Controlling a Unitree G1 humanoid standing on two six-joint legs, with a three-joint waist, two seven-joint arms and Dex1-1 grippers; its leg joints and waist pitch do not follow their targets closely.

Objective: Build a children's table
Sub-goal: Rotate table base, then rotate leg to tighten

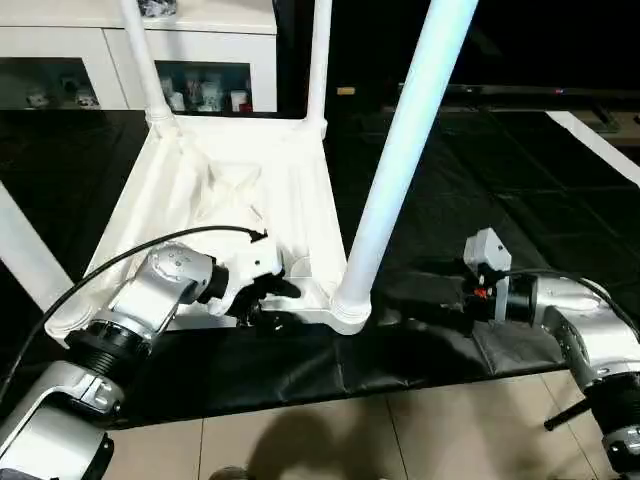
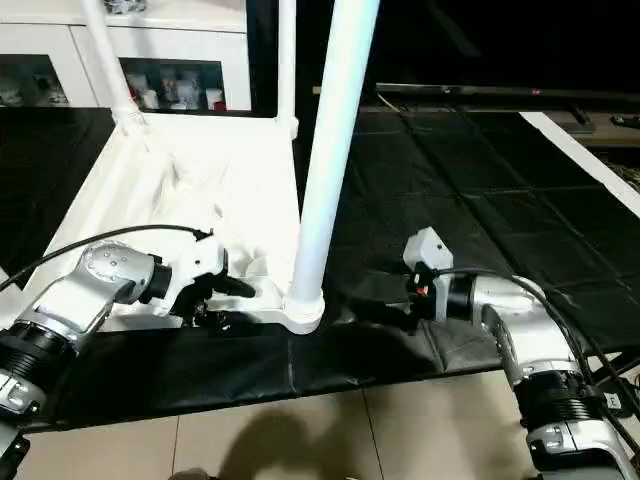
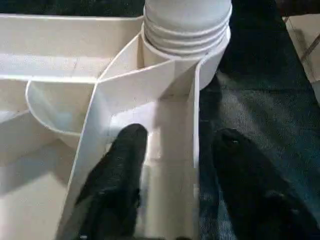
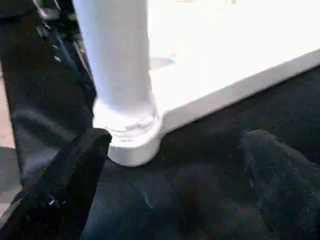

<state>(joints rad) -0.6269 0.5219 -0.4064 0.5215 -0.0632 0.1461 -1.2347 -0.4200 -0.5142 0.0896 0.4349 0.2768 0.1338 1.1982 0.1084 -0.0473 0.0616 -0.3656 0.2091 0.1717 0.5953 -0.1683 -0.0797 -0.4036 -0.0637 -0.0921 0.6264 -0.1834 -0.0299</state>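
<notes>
White table top (image 1: pixel 300 180) rim straddled, perhaps touched, by left tool (image 3: pixel 172 150).

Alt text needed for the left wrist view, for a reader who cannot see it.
The left end effector straddles the near side wall of the upturned white plastic tabletop, one black finger inside the ribbed underside, the other outside over the black work table cover. Just ahead, a white round tapered leg sits in the corner socket.

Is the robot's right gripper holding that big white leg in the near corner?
No, the right gripper stands open with its fingers apart from the leg, which stands in its corner socket.
</notes>
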